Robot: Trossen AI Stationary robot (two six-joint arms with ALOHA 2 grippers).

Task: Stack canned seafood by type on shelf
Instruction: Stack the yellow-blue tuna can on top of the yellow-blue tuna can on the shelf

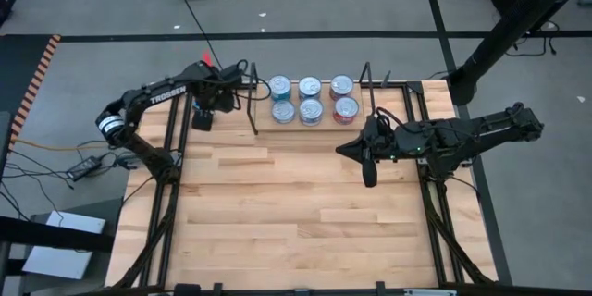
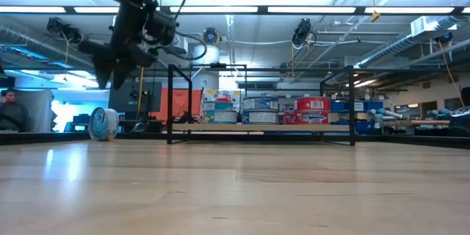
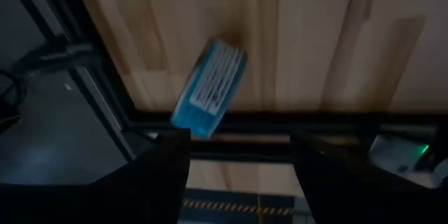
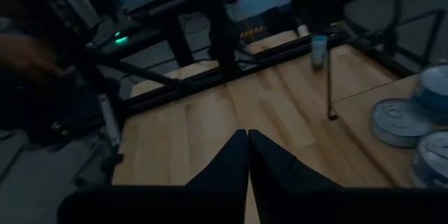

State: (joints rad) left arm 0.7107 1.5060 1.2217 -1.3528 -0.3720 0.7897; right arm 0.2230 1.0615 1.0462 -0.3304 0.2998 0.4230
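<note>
Regrasping the blue tin (image 3: 209, 87), which stands on edge just below the spread left gripper (image 3: 240, 155), probably calls for a centred descent so it cannot roll.

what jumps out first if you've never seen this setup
Six tins sit in two neat rows on the shelf at the table's far edge: blue on the left, red on the right. One stray teal tin stands on its edge on the wood left of the shelf, beneath the left gripper, whose fingers are spread. The right gripper waits shut over mid-table.
</note>
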